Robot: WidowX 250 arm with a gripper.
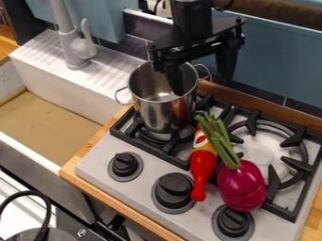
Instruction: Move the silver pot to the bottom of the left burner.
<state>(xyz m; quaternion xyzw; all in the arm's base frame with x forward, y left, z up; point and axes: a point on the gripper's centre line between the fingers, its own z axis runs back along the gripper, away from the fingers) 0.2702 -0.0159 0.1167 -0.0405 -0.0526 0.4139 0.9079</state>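
One white sink (69, 104), at left, with a tan floor; faint marks on its far-left inner wall, too small to make out.

One black cable (47, 207), curved, at the lower left edge.

One grey faucet (76, 51), upright on the ribbed white drainboard (115, 69) behind the sink, lever raised.

One round badge (82, 232), dark with a pale sign, at the lower left; sign not legible.

One left knob (125, 164), black, on the front of the silver stove (94, 162).

One silver pot (165, 113), on the black grate of the left burner, toward its rear. Upright, mouth upward, its long axis running vertically from mouth to base. Two loop handles: one toward the sink and the front, the other on the opposite side, toward the rear right.

One middle knob (173, 190), black, larger, in front of the left burner.

One gripper (202, 86), black, pointing down above the pot's right side. Fingers spread apart, released: one reaches down within the pot's mouth, the other hangs outside, beyond the right handle.

One toy (202, 170), red and yellow, narrow end toward the front, lying beside the purple item.

One purple toy vegetable (242, 186) with green stalks, bulb toward the front, stalks toward the pot.

One right knob (232, 221), black, in front of the bulb.

One right burner (259, 153), round, behind the bulb.
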